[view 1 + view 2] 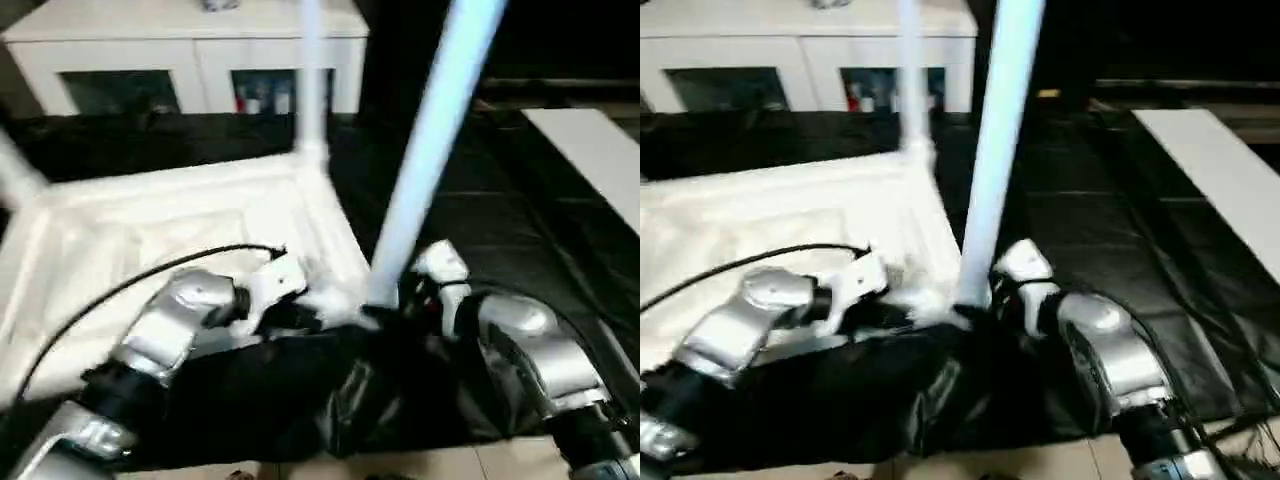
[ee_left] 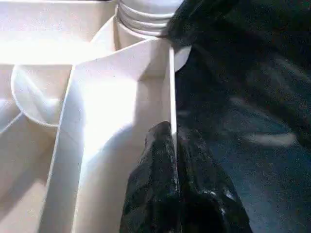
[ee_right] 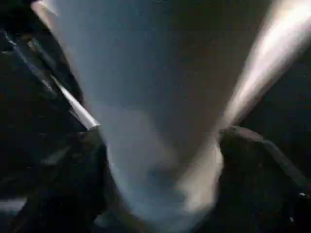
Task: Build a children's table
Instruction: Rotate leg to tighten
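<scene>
- My left pincer [image 2: 172, 160] is pressed together on the thin edge wall of the upside-down table [image 1: 150, 230], near the corner closest to me.
- My right pincer [image 3: 160, 165] has its two fingers [image 3: 252, 170] on either side of the bottom of a leg [image 1: 430, 140]. I cannot tell if they squeeze it or just sit beside it.
- That leg stands up in the near corner hole. Another leg [image 1: 312, 80] stands in the far corner.
- The table lies on a black sheet [image 1: 480, 220] on the floor.
- The plastic looks light, stiff and smooth, so I think it may slip.
- Low on the leg, by the hole, seems the best place to hold.
</scene>
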